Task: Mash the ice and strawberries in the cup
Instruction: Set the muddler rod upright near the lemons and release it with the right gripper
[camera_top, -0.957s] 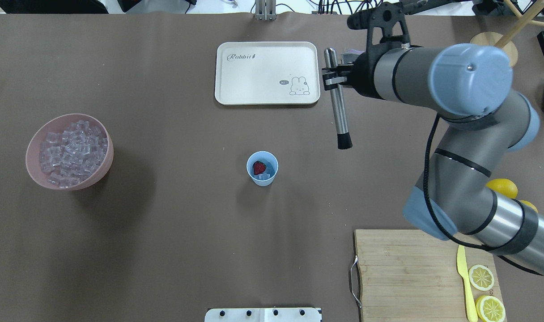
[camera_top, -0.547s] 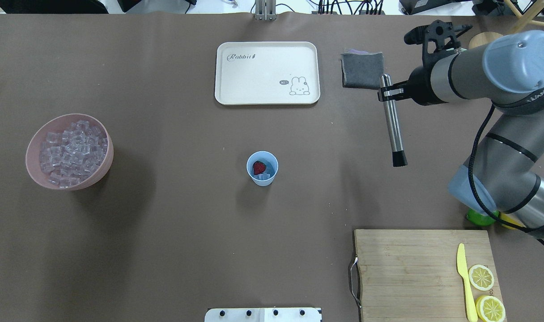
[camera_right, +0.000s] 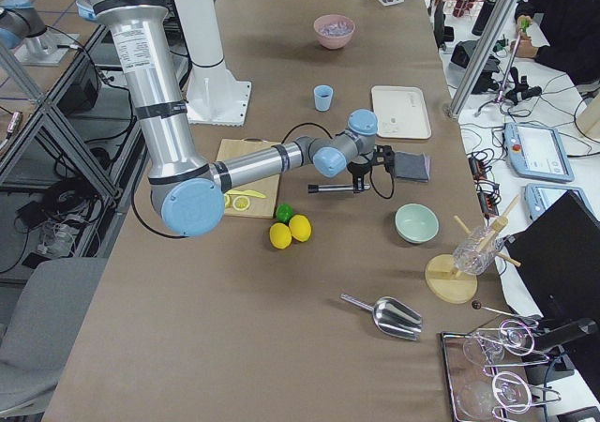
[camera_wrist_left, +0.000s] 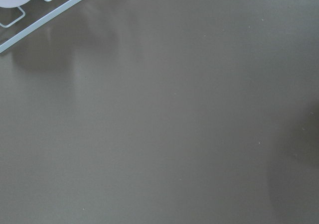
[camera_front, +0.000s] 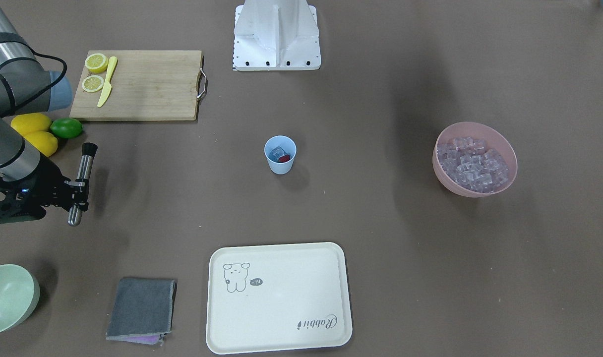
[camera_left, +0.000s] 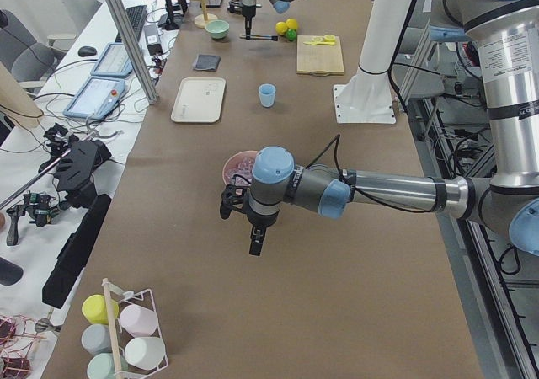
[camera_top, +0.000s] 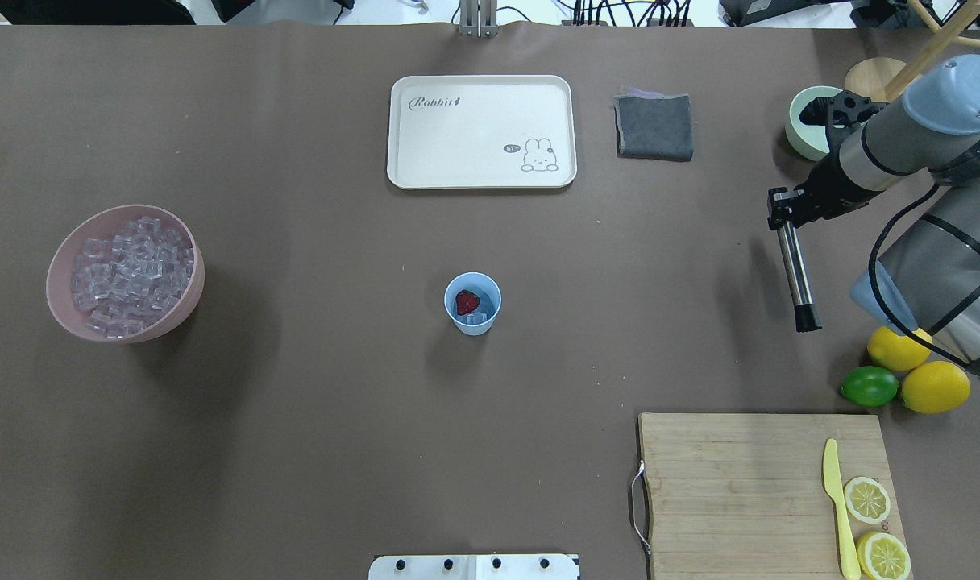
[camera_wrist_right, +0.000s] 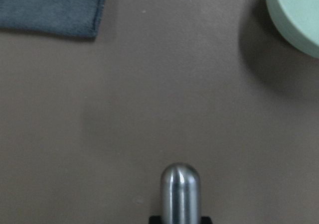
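Note:
The pale-blue cup [camera_top: 472, 304] stands mid-table, also in the front view [camera_front: 280, 154]. In it lie a red strawberry [camera_top: 467, 303] and a few ice cubes [camera_top: 477, 319]. My right gripper [camera_top: 782, 217] is far to the cup's right, shut on a steel muddler [camera_top: 796, 274] with a black tip. It holds the muddler level above the table. The rod's round end shows in the right wrist view [camera_wrist_right: 180, 194]. My left gripper [camera_left: 255, 242] shows only in the exterior left view, past the pink ice bowl [camera_top: 125, 272]. I cannot tell whether it is open or shut.
A cream tray [camera_top: 425, 145] and a grey cloth [camera_top: 654, 126] lie at the far side. A mint-green bowl [camera_top: 804, 133] sits behind the right wrist. Two lemons [camera_top: 935, 387], a lime [camera_top: 869, 387] and a cutting board [camera_top: 732, 483] with a yellow knife are near right.
My right arm has carried the muddler rightward and a little nearer, from beside the tray to the table's right side by the mint bowl. The cup and its contents have not moved.

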Motion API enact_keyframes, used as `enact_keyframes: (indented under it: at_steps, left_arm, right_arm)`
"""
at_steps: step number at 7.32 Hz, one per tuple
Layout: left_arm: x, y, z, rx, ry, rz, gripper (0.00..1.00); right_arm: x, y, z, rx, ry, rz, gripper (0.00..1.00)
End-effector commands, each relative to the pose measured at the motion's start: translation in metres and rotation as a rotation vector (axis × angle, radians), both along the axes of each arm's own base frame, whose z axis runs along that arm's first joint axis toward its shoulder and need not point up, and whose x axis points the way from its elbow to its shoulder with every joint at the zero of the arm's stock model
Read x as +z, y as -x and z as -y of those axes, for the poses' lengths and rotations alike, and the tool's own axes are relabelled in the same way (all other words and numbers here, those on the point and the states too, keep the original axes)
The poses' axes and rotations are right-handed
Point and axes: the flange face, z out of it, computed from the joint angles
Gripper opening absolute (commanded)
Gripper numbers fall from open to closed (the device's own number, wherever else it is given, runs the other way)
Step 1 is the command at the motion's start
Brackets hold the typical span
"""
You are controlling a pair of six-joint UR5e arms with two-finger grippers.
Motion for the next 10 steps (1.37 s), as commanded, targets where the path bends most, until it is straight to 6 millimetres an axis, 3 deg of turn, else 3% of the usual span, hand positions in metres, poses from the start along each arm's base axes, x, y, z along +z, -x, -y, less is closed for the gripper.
enact_keyframes:
  at_steps: [1,2,4,5,6,7,8,10]
  left_arm:
    - [-0.002,0.007,0.001,-0.018,-0.004,0.0,0.97]
    - [-0.005,0.008,0.005,-0.021,-0.012,0.0,0.97]
    - [-0.008,0.008,0.006,-0.022,-0.017,-0.001,0.97]
    - [-0.009,0.008,0.006,-0.024,-0.018,-0.002,0.97]
    - [-0.01,0.008,0.007,-0.024,-0.021,-0.002,0.97]
    - [-0.009,0.008,0.008,-0.024,-0.019,-0.002,0.97]
    - [-0.01,0.008,0.013,-0.022,-0.022,-0.003,0.97]
    - [0.005,0.006,0.027,-0.019,0.006,-0.01,0.97]
  right_arm:
    - [0.037,0.0,0.001,-0.024,0.041,-0.038,0.0]
    - [0.048,0.002,0.001,-0.043,0.042,-0.052,0.0]
    - [0.05,0.011,0.0,-0.054,0.042,-0.06,0.0]
    - [0.05,0.011,-0.001,-0.056,0.042,-0.058,0.92]
    - [0.049,0.012,-0.001,-0.058,0.043,-0.055,1.0]
    - [0.046,0.009,-0.001,-0.056,0.039,-0.049,1.0]
    - [0.04,-0.011,0.008,-0.036,0.047,-0.02,1.0]
    - [0.029,-0.088,0.03,-0.029,0.017,0.08,1.0]
